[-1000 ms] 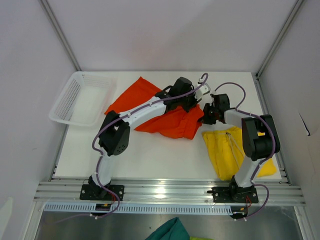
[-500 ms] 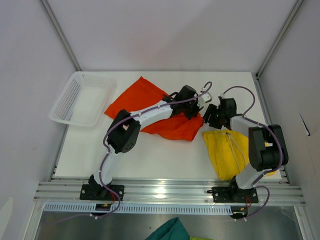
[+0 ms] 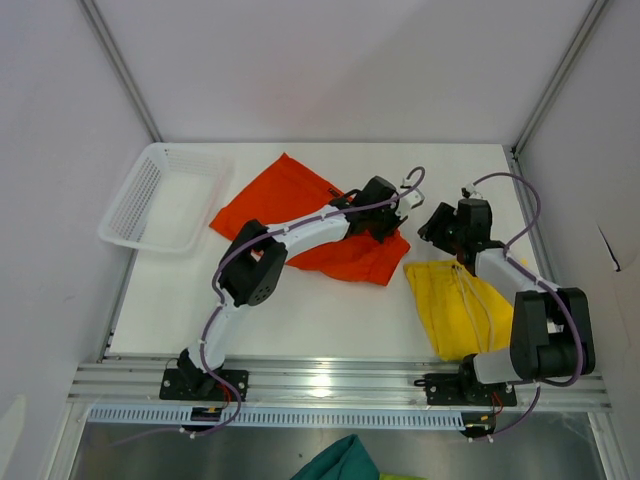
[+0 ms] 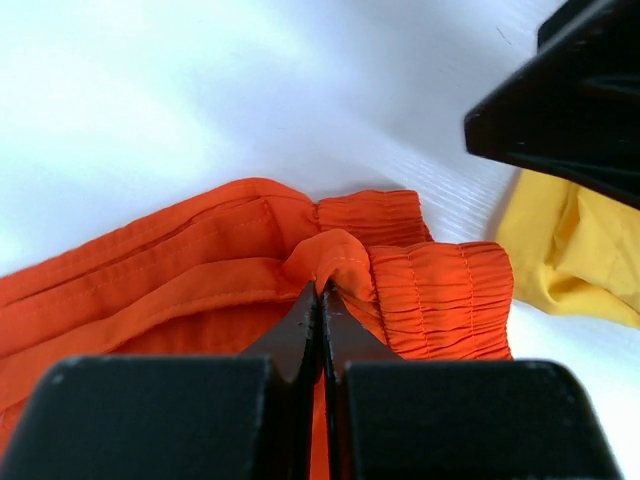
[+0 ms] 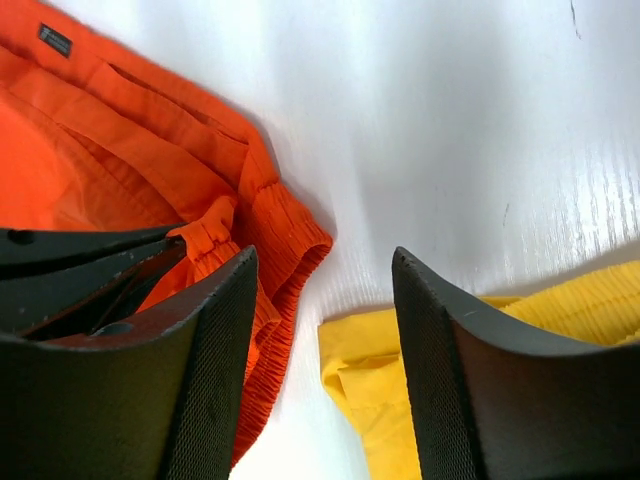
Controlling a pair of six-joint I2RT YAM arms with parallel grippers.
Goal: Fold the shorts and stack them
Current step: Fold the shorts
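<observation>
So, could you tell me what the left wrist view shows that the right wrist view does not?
Only the left wrist view clearly shows the left end effector shut on a fold of the orange shorts. Only the right wrist view shows the shorts' small dark label, and the right end effector open with bare table between its fingers. Both show the orange waistband beside the yellow shorts.

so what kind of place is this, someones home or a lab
Most likely a robotics lab test cell, not a home: a white table boxed in by plain white panels, and a left arm and right arm bolted to an aluminium rail at its near edge.
</observation>
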